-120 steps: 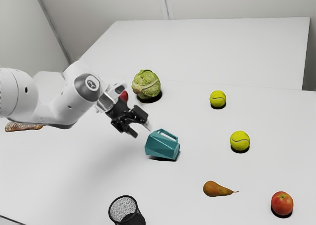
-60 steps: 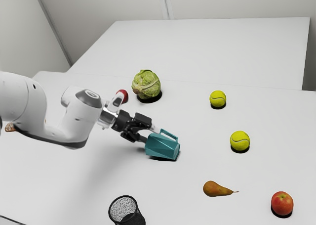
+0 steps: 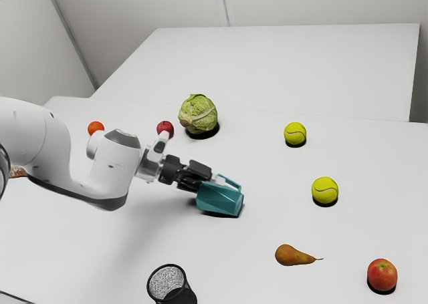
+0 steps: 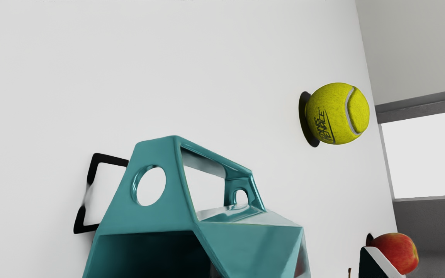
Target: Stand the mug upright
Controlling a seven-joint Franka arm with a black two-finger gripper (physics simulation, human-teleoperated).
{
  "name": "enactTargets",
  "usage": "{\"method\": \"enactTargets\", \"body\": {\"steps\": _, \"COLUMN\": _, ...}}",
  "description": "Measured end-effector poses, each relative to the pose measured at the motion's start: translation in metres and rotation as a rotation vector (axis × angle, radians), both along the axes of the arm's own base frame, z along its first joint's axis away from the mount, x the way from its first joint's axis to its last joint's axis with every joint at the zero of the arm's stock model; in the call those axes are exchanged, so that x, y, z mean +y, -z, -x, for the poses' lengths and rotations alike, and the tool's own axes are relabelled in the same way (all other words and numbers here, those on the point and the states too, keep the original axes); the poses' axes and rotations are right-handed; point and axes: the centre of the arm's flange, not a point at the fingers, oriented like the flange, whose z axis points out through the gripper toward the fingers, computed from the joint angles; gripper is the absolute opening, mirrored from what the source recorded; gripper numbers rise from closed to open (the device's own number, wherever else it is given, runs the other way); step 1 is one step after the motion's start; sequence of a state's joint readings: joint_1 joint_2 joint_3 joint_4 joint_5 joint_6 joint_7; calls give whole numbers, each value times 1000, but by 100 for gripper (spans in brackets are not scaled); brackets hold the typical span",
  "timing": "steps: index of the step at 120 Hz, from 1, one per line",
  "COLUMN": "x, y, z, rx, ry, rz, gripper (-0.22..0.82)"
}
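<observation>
Arm (image 3: 119, 172) bent low, tool (image 3: 214, 181) near level, at overturned mug (image 3: 221, 199)

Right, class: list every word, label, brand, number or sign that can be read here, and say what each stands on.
"MENACE", on the tennis ball in the wrist view.
Beside it on the same ball, a word ending "NNIS", probably "TENNIS"; its start is hard to make out.
No other text can be read.
</observation>
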State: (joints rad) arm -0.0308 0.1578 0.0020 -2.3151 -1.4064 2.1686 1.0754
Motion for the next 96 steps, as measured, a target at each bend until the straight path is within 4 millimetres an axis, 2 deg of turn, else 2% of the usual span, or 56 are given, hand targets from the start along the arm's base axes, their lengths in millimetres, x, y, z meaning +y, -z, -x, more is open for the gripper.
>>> {"method": "enactTargets", "body": {"steps": 14, "x": -3, "y": -2, "z": 0, "rx": -39, "ry": 23, "rz": 2, "gripper": 9}}
{"method": "enactTargets", "body": {"steps": 24, "x": -4, "y": -3, "z": 0, "rx": -63, "ry": 38, "rz": 1, "gripper": -1}}
{"method": "enactTargets", "body": {"steps": 35, "x": -5, "y": -6, "z": -1, "rx": -89, "ry": 52, "rz": -3, "gripper": -8}}
{"method": "enactTargets", "body": {"steps": 53, "x": -6, "y": -15, "z": -1, "rx": -135, "ry": 71, "rz": -13, "gripper": -13}}
{"method": "enactTargets", "body": {"steps": 64, "x": -8, "y": -29, "z": -2, "rx": -176, "ry": 83, "rz": -19, "gripper": -15}}
{"method": "enactTargets", "body": {"steps": 86, "x": -11, "y": -84, "z": -14, "rx": -292, "ry": 174, "rz": -95, "gripper": -16}}
{"method": "enactTargets", "body": {"steps": 96, "x": -9, "y": -100, "z": -15, "rx": -306, "ry": 231, "rz": -160, "gripper": -16}}
